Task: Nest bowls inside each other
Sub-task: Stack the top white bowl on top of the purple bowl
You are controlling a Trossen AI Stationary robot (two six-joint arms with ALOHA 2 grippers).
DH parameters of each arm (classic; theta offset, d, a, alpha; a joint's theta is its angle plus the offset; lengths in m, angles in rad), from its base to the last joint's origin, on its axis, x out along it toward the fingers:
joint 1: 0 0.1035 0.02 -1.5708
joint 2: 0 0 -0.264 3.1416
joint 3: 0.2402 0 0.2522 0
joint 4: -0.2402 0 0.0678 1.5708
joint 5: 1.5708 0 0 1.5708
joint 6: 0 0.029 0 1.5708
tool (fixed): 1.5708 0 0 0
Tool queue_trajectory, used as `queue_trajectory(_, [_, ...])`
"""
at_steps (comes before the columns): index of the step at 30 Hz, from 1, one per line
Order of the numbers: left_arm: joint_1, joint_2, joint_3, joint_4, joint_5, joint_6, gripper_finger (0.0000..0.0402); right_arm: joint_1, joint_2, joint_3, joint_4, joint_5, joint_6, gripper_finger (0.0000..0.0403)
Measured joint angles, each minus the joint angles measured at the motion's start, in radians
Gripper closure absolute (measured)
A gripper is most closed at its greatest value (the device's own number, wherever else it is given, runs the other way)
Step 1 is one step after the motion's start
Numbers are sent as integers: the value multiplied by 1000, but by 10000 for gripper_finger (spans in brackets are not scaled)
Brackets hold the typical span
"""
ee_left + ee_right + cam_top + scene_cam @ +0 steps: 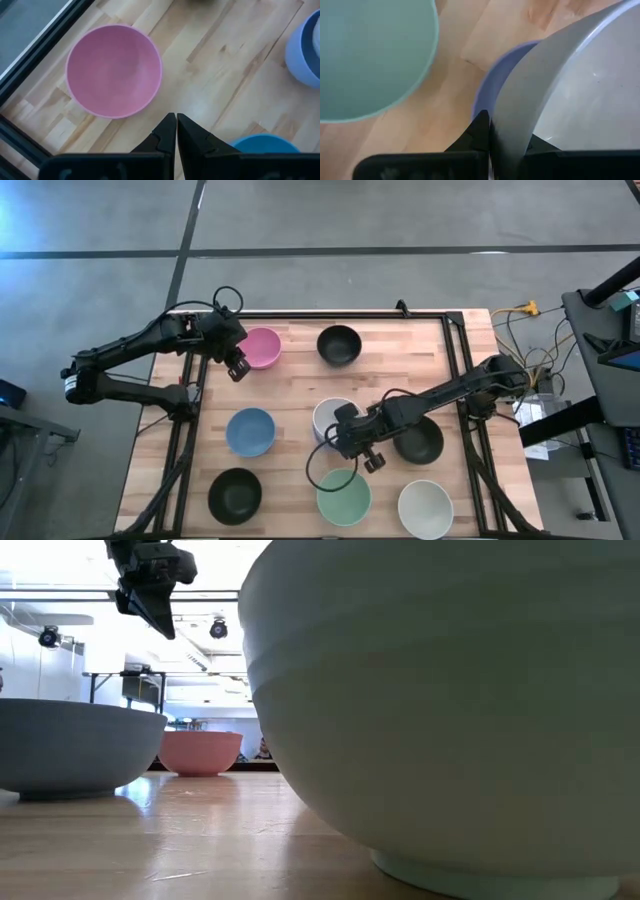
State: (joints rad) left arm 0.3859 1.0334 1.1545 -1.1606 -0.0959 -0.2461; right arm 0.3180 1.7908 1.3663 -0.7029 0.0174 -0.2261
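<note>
Bowls lie spread over the wooden table (pixel 300 375), and you have most of the nesting ahead of you. From above, the pink bowl (pixel 263 347) sits at the far left beside a black bowl (pixel 339 345); the blue bowl (pixel 250 431) is at mid-left; another black bowl (pixel 235 493) is at the near left; the mint green bowl (pixel 344 497) and a white bowl (pixel 426 509) stand along the near edge; a third black bowl (pixel 420 442) lies under the right arm.

Your right gripper (pixel 352 442) is the one at work. Its wrist view shows the dark fingers (pixel 481 131) pinched shut on the rim of a second white bowl (pixel 570 100), which is tilted over the lavender bowl (pixel 492 85) near the table's middle. Whether the white one is resting in the lavender one or only held above it, you cannot tell.

Your left gripper (pixel 237 367) waits just beside the pink bowl, its fingertips (pixel 170 131) pressed together on nothing, with the pink bowl (pixel 114 71) below and ahead of them.

So, at best, one pairing is in progress and every other bowl is single and apart from its neighbours; you have seven loose bowls to gather, as far as these views show.

You will find no brand, label or readable writing on any bowl, on the table, or on the arms.
</note>
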Motion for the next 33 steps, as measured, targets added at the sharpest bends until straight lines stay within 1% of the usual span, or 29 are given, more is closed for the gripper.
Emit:
queue_trajectory(2, [0, 2, 0, 0, -2, 0, 402, 0, 5, 0, 1, -12, 22, 383])
queue_trajectory(5, [0, 9, 0, 0, -3, 1, 402, -2, 7, 0, 0, -53, 66, 360])
queue_trajectory(13, [0, 18, 0, 1, -3, 1, 402, -17, -2, 6, 2, -50, 103, 281])
queue_trajectory(17, [0, 22, -1, 0, -3, 14, 402, -18, -3, 34, -4, -50, 95, 259])
queue_trajectory(20, [0, 24, -1, 1, -3, 18, 402, -17, -13, 62, -4, -50, 88, 256])
queue_trajectory(24, [0, 27, 0, 1, -3, 18, 402, -18, -22, 90, -21, -50, 95, 268])
queue_trajectory(33, [-1, 45, -1, 2, -11, 28, 402, -19, -3, 90, -107, -67, 94, 321])
